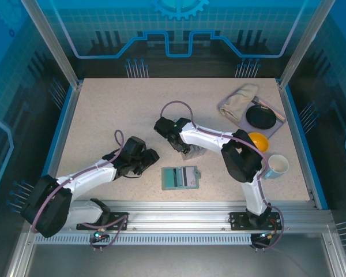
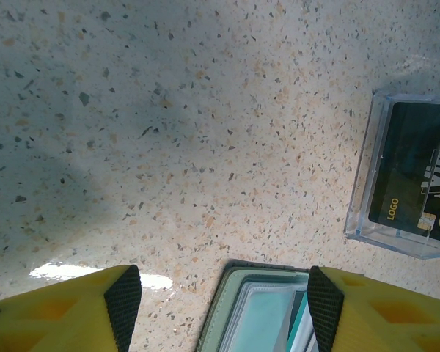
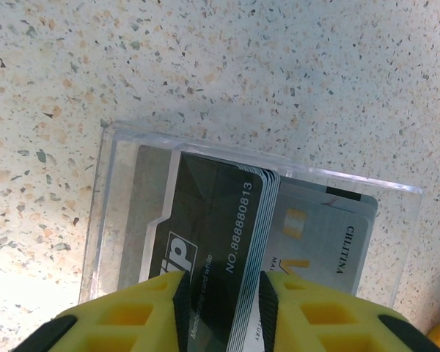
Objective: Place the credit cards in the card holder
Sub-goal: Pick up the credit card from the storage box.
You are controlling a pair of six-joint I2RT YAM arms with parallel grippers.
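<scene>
- Credit cards (image 3: 220,242) stand tilted as a stack in the clear box (image 3: 106,213), mid table (image 1: 104,109). Card holder (image 1: 180,177) lies open nearby, toward the arm bases.
- R gripper (image 3: 224,302) is narrowed onto the stack; pads (image 3: 182,297) don't touch its faces yet.
- Best bet: close, then lift straight up w/o dragging the box, ideally one card, not the lot.
- R arm reaches fwd, wrist angled down over the box.
- L gripper (image 2: 224,304) is wide apart, empty, low beside the holder's end.

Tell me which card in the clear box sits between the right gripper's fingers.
The black VIP card, numbered 888880813, tilted up between the right gripper's fingers; the pale grey CHLITINA card lies flat beside it in the clear box.
</scene>
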